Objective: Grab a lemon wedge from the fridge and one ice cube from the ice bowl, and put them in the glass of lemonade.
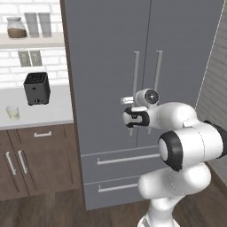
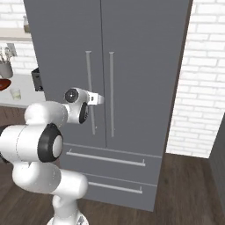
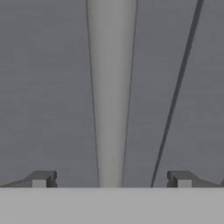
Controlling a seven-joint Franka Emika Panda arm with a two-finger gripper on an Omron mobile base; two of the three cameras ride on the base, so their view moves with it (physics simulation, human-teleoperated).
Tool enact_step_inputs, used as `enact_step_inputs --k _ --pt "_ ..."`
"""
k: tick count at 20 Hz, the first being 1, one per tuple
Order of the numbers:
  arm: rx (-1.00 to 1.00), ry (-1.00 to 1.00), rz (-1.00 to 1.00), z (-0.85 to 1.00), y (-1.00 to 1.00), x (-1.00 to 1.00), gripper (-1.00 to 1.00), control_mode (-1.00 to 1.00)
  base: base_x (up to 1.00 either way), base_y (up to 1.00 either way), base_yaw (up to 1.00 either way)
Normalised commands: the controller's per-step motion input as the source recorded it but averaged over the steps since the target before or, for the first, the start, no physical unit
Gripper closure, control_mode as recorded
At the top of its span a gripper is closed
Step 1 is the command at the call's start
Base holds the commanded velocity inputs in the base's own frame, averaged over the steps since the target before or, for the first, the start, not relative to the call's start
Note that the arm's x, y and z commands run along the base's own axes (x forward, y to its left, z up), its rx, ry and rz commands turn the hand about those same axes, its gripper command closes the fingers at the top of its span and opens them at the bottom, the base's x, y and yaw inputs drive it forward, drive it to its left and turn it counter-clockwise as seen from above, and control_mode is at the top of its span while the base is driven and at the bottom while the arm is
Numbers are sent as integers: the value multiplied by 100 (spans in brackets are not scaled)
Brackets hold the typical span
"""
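You've got the fridge (image 1: 111,66) dead ahead, both doors closed, drawers at the bottom closed too. It takes up most of both base views; brick wall to its right, kitchen run to its left.

The counter (image 1: 53,111) sits left of the fridge, pale top over brown cabinets. A shelf (image 1: 31,41) above it carries a brown-filled jar (image 1: 16,27) and two tall grey glasses (image 1: 37,24).

The toaster (image 1: 36,88) stands on the counter near the wall, just left of the fridge. In the right base view you catch the edge of the ice bowl (image 2: 3,84) at the far left of the frame, reddish-brown, cut off by the border. Can't tell what's in it from here.

Left door's handle (image 1: 135,84) is the vertical silver bar next to the centre seam; right door's handle (image 1: 156,84) runs parallel, just beside it.

Gripper (image 3: 111,179) is up at the left handle, about mid-height. In the hand view you see the bar running straight up between the fingers (image 3: 41,178), one tip each side, wide apart, clear of the bar. Nothing held.

Glass of lemonade (image 1: 13,112) stands on the counter, in front of and left of the toaster, near the front edge, pale yellow-green fill.
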Motion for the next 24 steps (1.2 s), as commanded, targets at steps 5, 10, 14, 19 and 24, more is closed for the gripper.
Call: enact_step_inputs --k 5,10,14,19,24 --pt "0 -2 0 -9 0 45 -100 -100 0 0 0" --pt "0 0 0 -3 0 43 -100 -100 0 0 0" --pt "0 0 0 0 0 33 -100 -100 0 0 0" --pt "0 0 0 0 0 4 100 -100 0 0 0" --pt "0 -1 2 0 0 -3 100 -100 0 0 0"
